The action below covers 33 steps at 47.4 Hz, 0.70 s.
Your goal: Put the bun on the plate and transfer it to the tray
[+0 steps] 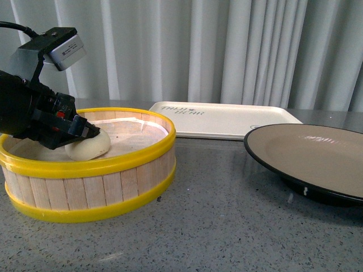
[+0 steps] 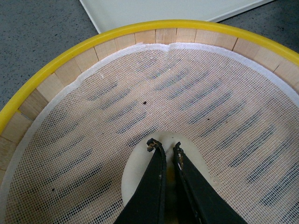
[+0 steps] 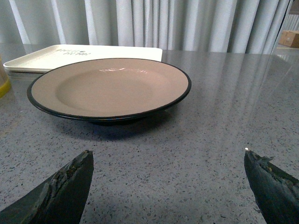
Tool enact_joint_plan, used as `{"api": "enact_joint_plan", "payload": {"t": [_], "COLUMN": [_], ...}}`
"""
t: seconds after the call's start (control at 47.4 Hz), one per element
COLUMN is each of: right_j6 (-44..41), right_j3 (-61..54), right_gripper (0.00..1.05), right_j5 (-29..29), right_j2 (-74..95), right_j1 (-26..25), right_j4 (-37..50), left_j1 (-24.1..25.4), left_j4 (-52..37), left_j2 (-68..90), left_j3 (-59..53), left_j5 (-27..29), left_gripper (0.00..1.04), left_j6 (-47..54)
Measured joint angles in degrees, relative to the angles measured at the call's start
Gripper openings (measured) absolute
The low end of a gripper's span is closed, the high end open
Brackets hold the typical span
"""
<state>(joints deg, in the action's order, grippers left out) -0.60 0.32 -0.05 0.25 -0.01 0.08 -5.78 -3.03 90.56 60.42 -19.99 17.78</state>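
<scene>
The cream-white bun lies inside the yellow-rimmed wooden steamer basket at the front left. My left gripper reaches into the basket and is shut on the bun. In the left wrist view the gripper has its black fingers pinched close together over the bun, on the mesh liner. The plate, grey-beige with a black rim, stands empty at the right and shows in the right wrist view. The off-white tray lies behind. My right gripper is open and empty, low over the table short of the plate.
Grey speckled tabletop lies between basket and plate. Pale curtains hang behind the table. The tray's corner shows just beyond the basket rim in the left wrist view. A cardboard box sits far off.
</scene>
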Motion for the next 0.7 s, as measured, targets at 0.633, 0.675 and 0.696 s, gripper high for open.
{"api": "enact_joint_plan", "payload": {"t": [0.633,0.675,0.696], "right_j6": [0.0,0.0,0.0], "right_j3": [0.0,0.0,0.0], "right_gripper": [0.96,0.96,0.96], "right_j5": [0.0,0.0,0.0], "right_j2": [0.0,0.0,0.0], "right_j1": [0.0,0.0,0.0], "right_j4": [0.0,0.0,0.0], "left_j1": [-5.1,-6.4,-7.2], "left_j4": [-1.1,-2.1,-3.0], "left_j2": [-3.1,-3.1,-2.9], "left_j3": [4.3,4.9,5.2], "left_j5": [-2.7,-3.1,-3.7], "left_gripper": [0.04,0.04,0.04], "left_j6": [-6.7,-7.6,-8.1]}}
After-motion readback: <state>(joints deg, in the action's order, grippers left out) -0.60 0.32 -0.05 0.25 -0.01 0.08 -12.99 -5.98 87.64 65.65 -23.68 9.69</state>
